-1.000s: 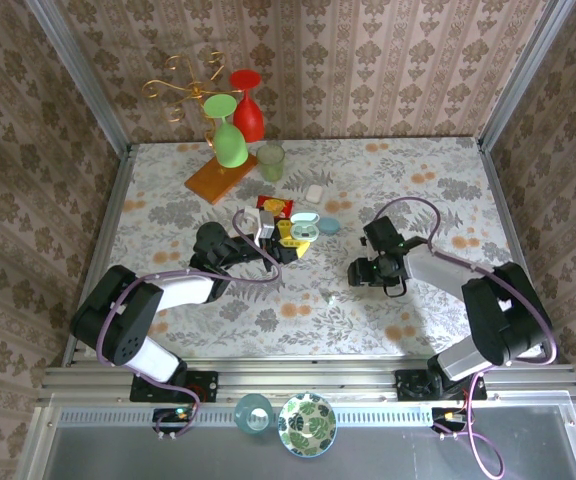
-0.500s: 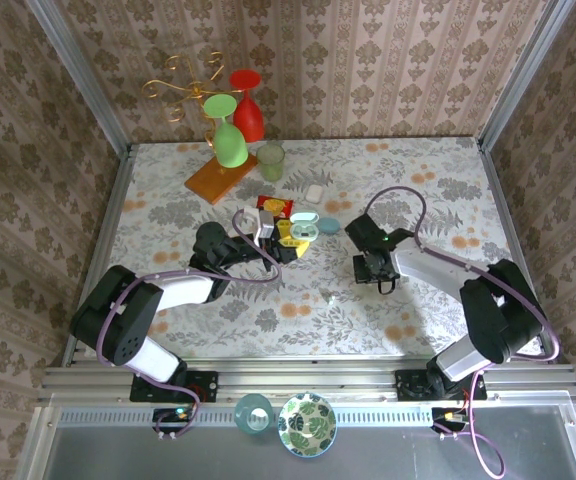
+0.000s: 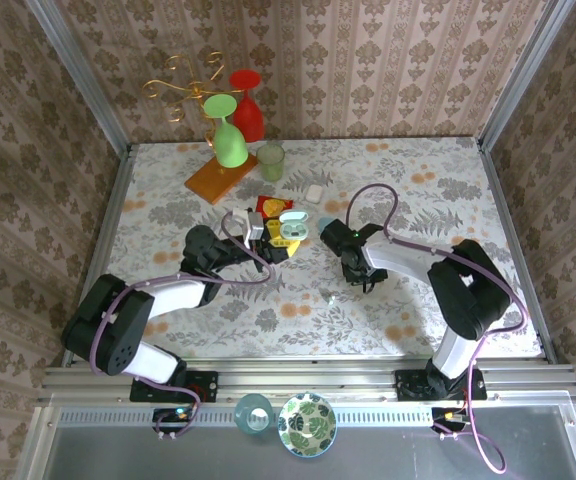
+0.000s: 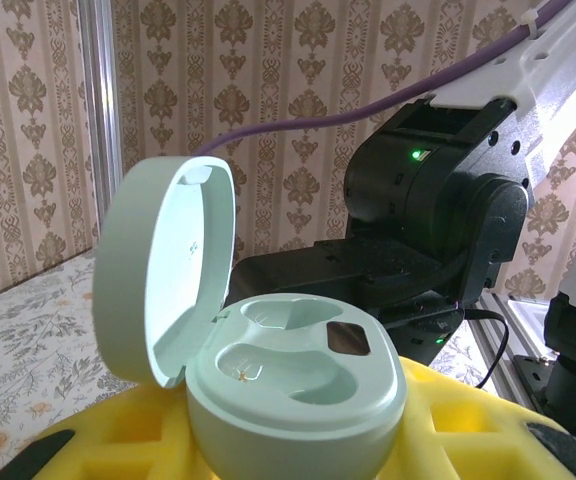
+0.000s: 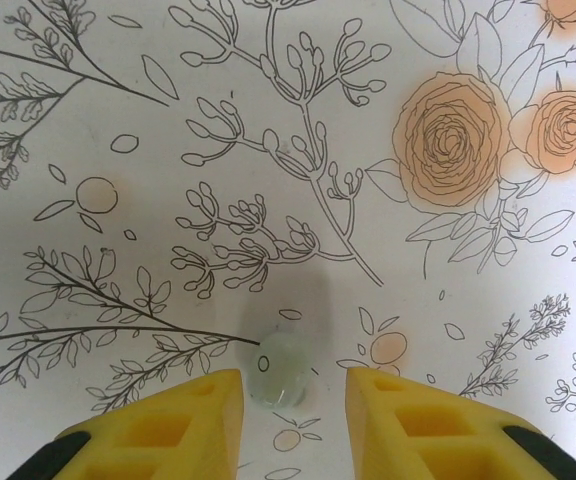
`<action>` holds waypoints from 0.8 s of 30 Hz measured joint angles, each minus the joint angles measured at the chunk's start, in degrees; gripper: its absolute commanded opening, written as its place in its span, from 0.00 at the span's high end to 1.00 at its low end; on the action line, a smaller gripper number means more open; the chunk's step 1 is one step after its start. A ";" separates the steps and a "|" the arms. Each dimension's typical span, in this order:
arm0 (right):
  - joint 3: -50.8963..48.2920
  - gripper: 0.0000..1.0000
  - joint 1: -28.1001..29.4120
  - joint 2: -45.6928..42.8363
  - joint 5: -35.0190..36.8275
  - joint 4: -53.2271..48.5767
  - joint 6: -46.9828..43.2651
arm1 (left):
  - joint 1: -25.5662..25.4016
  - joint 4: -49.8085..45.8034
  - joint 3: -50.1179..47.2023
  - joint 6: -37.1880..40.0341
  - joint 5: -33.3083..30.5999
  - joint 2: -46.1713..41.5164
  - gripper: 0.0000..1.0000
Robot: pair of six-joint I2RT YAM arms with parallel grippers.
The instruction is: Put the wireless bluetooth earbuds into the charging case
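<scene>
Between the right gripper's [image 5: 293,405] parted pads [image 5: 163,430] lay a bud [image 5: 279,367] — tiny, likely slick (pinch its sides) — while the left gripper [image 4: 298,440] clamped the case [image 4: 298,385].

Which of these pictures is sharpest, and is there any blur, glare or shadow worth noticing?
Right wrist view: tablecloth print crisp; the earbud throws a faint soft shadow. Left wrist view: the open charging case is sharp and evenly lit, no glare. Top view: even light, but that case looks tiny.
</scene>
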 measured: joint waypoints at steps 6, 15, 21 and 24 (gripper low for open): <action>0.90 0.75 0.52 1.95 0.33 -0.07 0.46 | 0.11 -0.02 -0.11 0.00 0.00 -0.04 0.73; 1.07 0.76 0.74 3.65 0.35 -0.63 0.68 | 0.33 -0.02 -0.11 0.00 0.00 -0.04 0.73; 1.09 0.78 0.74 4.35 0.35 -1.03 0.63 | 0.33 -0.02 -0.11 0.00 0.00 -0.04 0.73; 1.14 0.80 0.74 4.39 0.35 -1.25 0.61 | 0.33 0.00 -0.11 0.00 0.00 -0.04 0.73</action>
